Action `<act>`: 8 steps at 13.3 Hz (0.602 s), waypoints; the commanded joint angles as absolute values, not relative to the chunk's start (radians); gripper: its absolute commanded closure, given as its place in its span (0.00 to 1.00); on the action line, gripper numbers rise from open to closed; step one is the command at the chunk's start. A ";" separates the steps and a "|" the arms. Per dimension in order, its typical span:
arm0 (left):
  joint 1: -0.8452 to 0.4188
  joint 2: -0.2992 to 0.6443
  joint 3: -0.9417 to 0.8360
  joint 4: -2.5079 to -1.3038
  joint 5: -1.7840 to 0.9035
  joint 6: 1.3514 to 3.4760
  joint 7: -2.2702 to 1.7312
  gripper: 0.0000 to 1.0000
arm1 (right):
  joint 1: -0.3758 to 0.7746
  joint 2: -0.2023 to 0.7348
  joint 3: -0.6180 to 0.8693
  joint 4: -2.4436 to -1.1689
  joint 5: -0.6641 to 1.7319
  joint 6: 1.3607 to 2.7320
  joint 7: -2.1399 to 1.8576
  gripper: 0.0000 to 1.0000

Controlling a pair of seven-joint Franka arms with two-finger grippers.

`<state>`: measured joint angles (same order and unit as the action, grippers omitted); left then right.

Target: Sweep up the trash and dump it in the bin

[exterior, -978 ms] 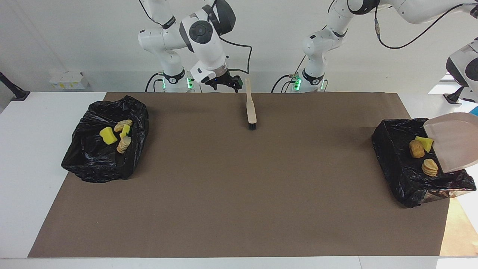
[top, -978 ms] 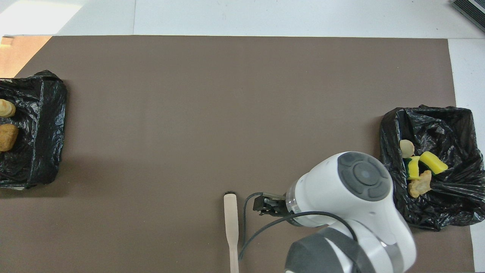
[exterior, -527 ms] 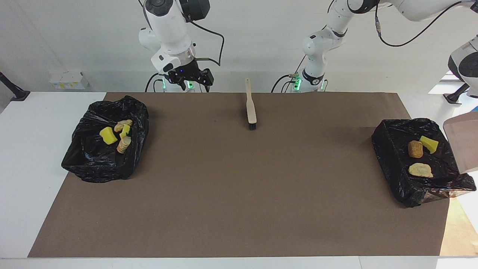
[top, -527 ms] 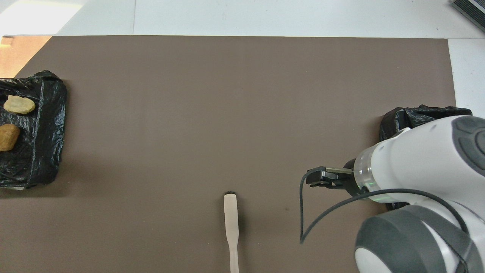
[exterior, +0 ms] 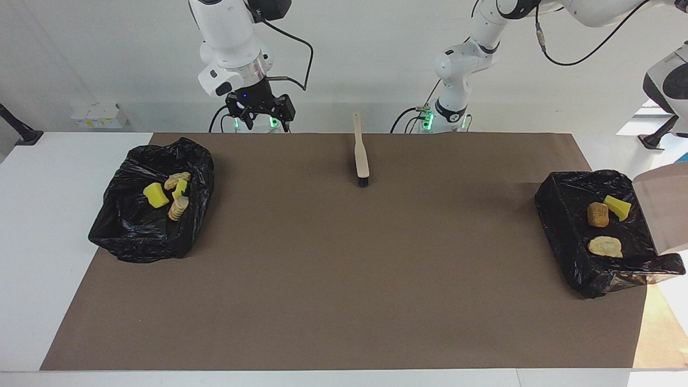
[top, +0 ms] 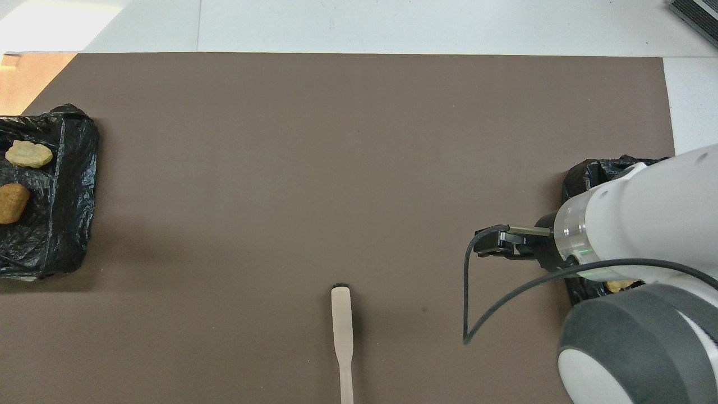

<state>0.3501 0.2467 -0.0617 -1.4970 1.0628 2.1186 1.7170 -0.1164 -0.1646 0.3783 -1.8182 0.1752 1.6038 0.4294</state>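
No trash is left on the mat (exterior: 344, 279); the trash (exterior: 598, 214) lies in the bin (exterior: 559, 215) at the left arm's end and in the other bin (exterior: 123, 236). The tilted dustpan (exterior: 666, 209) should lift straight off the bag's rim. The unseen left gripper is clenched, probably on it. The right gripper (exterior: 260, 112) waits released over the robots' edge, near the brush (exterior: 361, 153).

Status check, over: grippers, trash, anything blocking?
Right gripper open, raised by its base. Left gripper off frame, shut on dustpan over the bin at its end. Trash all inside the two bins. Brush lies on mat, nothing blocking.
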 commanded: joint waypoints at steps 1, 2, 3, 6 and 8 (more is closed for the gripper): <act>0.295 0.265 -0.054 -1.447 0.971 1.993 1.744 1.00 | -0.133 -0.147 0.390 -1.786 0.158 1.565 0.410 0.00; 0.261 0.274 -0.054 -1.431 0.928 1.927 1.744 1.00 | -0.135 -0.147 0.388 -1.786 0.158 1.566 0.410 0.00; 0.246 0.278 -0.054 -1.421 0.870 1.881 1.741 1.00 | -0.137 -0.146 0.390 -1.786 0.160 1.578 0.408 0.00; 0.248 0.276 -0.052 -1.424 0.656 1.844 1.726 1.00 | -0.138 -0.146 0.387 -1.786 0.156 1.572 0.376 0.00; 0.261 0.265 -0.051 -1.446 0.519 1.853 1.628 1.00 | -0.140 -0.144 0.384 -1.784 0.147 1.572 0.368 0.00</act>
<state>0.2542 0.2572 -0.0565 -1.4647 0.6165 1.8706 1.6925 -0.1241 -0.1593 0.3778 -1.8089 0.1712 1.5938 0.4036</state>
